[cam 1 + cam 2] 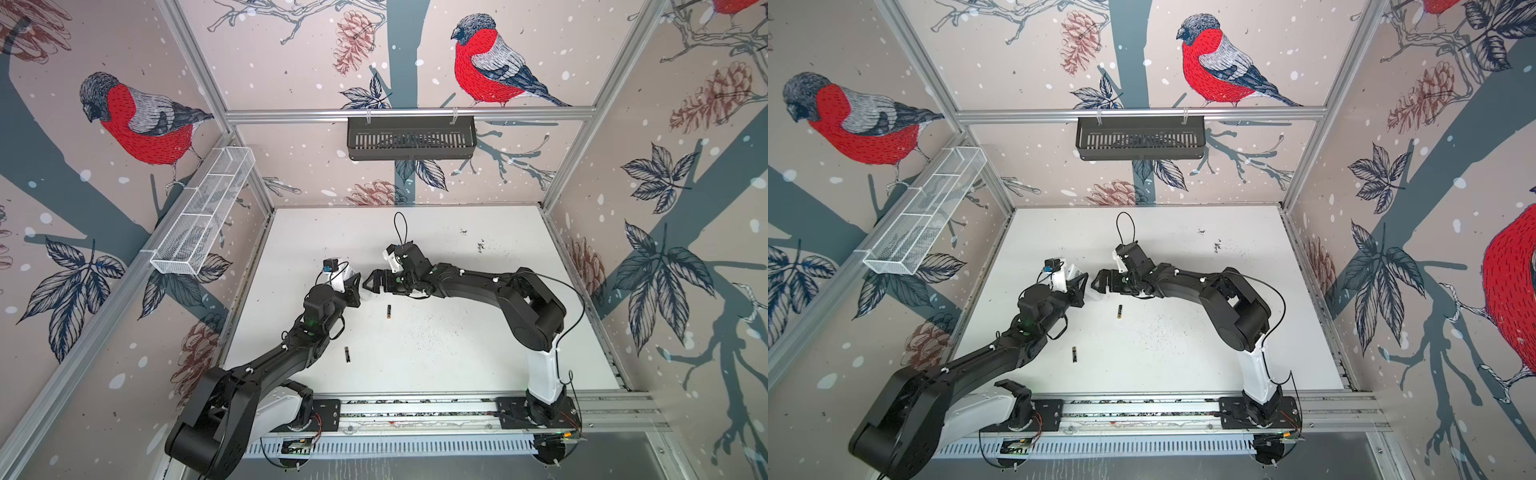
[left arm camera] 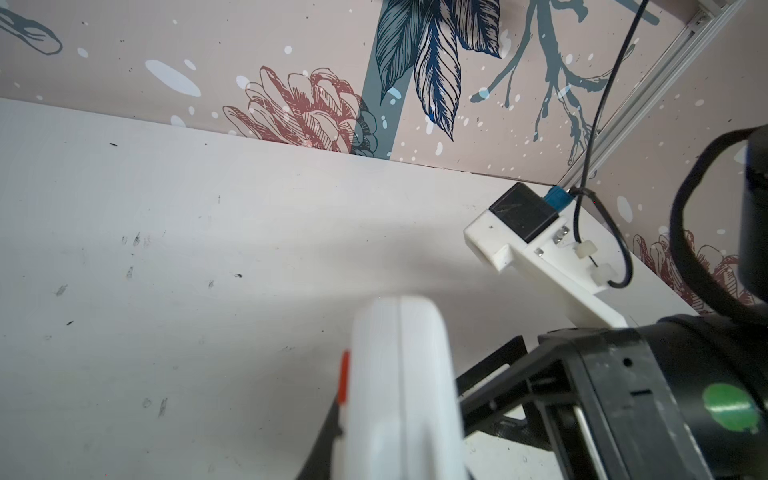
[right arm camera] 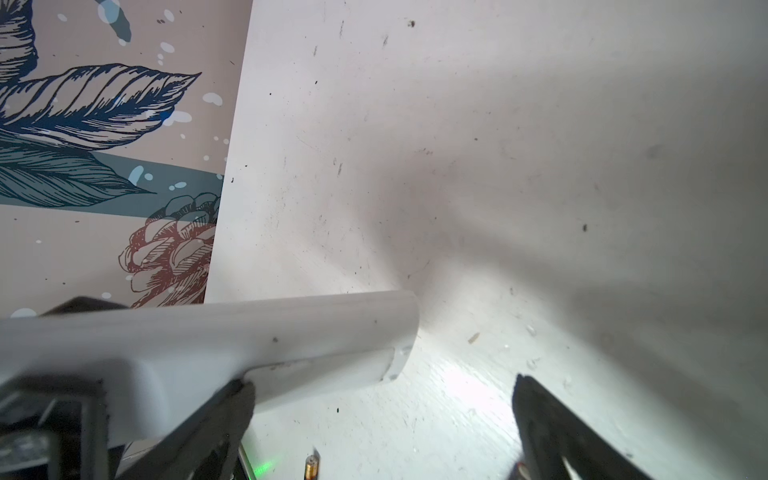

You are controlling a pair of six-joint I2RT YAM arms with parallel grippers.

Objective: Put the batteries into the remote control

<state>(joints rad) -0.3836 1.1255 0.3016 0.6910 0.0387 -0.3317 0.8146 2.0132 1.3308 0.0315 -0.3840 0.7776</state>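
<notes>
My left gripper is shut on the white remote control and holds it above the table. In the left wrist view the remote control rises edge-on from the jaws, with a red button on its side. My right gripper stands open right beside it. In the right wrist view the remote control shows its plain back, and one finger lies against it. Two black batteries with gold ends lie on the table: one below the grippers, the other nearer the front.
The white table is scuffed and walled on three sides. A black basket hangs on the back wall and a white mesh basket on the left wall. The arms' base rail runs along the front edge.
</notes>
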